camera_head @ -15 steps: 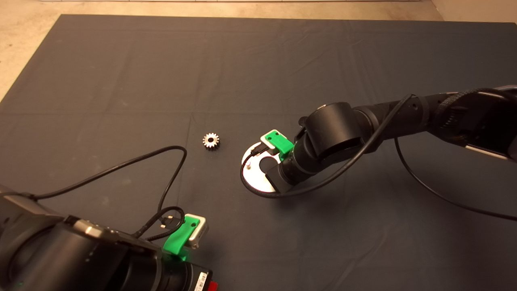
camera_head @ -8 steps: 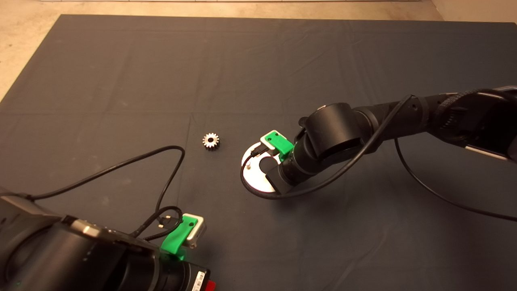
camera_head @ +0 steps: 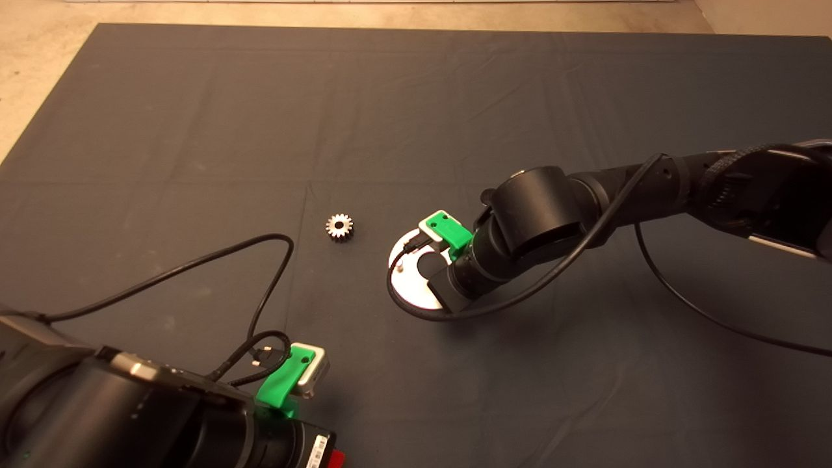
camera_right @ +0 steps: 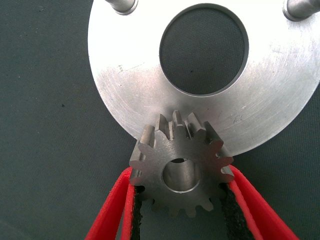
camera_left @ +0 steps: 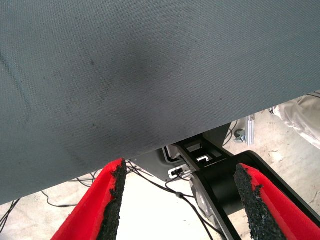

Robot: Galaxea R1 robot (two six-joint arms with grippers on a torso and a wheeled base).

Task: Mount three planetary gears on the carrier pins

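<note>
Left gripper (camera_left: 177, 200) parked near-left, fingers spread, nothing between. Right gripper (camera_right: 180, 205) pinches a toothed steel gear (camera_right: 181, 162) over the flat round metal disc (camera_right: 270, 95). Second gear (camera_head: 339, 227) lies on fabric mat (camera_head: 195, 130), left of disc.

Table (camera_head: 195, 97), dark mat: one loose gear (camera_head: 339, 227); near it, a round disc (camera_head: 406, 286) with upright pins (camera_head: 401, 266).

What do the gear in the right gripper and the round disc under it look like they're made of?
The gear looks like steel, matte grey with machined teeth and a smooth bore. The disc looks like brushed metal, perhaps aluminium or steel: bright, with fine scratches and a cleanly cut central hole. The right gripper has its jaws clamped on the gear.
</note>
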